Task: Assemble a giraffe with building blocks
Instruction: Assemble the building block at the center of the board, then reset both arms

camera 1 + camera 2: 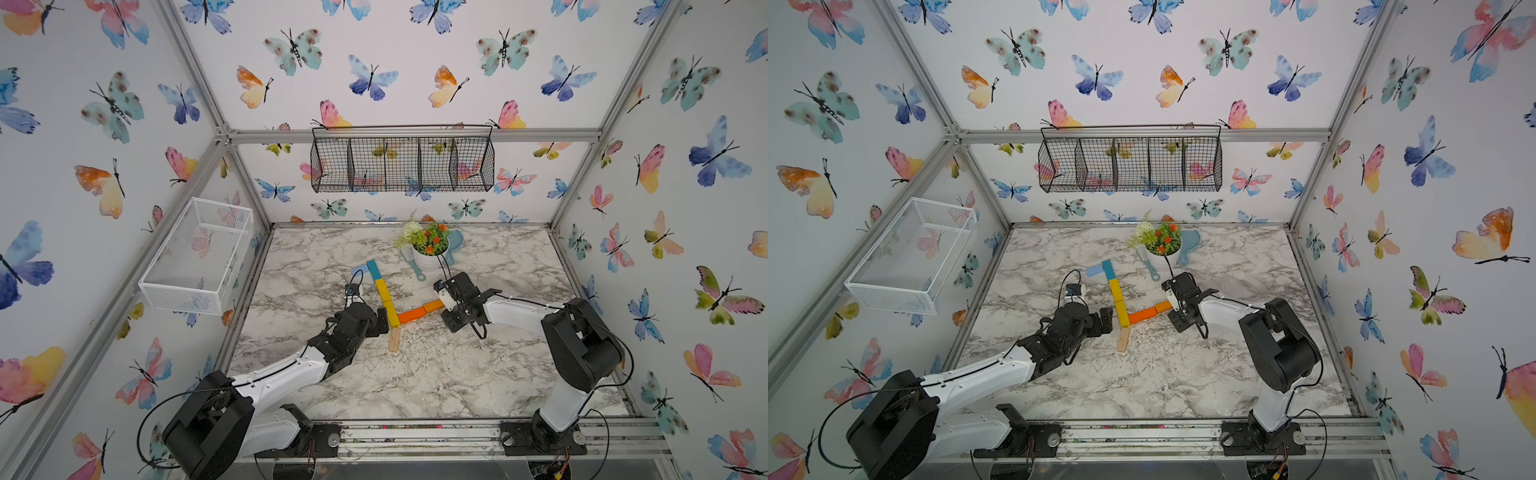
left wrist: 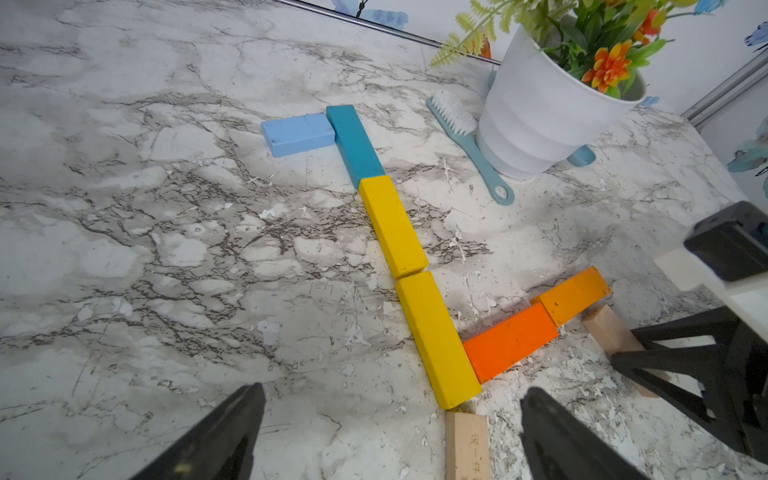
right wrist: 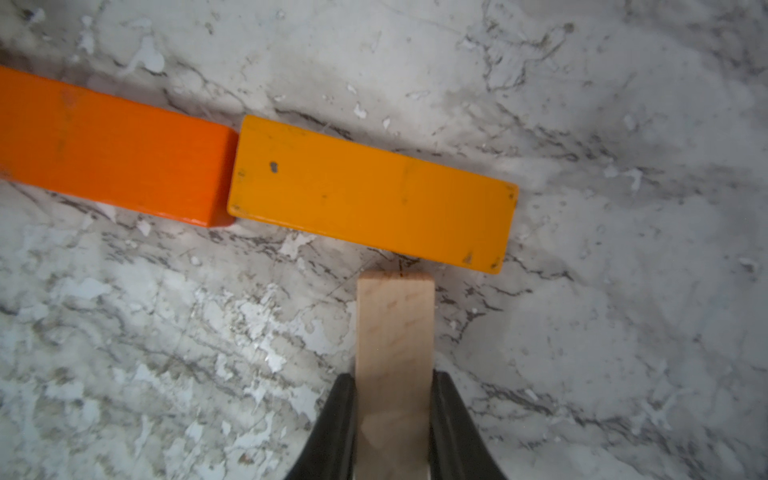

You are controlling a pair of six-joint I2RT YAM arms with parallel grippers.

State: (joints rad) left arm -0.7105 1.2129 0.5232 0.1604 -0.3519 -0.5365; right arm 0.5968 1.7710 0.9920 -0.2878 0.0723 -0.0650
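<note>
The giraffe lies flat on the marble table: light-blue block, teal block, two yellow blocks in a line, then a deep orange block and a lighter orange block. One plain wood block lies below the yellow end. My left gripper stands open just left of that corner, holding nothing. My right gripper is shut on the second plain wood block. That block's far end reaches the lighter orange block's long edge. In both top views the right gripper hides this block.
A white plant pot stands behind the figure, with a teal brush leaning beside it and a blue scoop behind. A white wire basket hangs on the left wall, a black one on the back wall.
</note>
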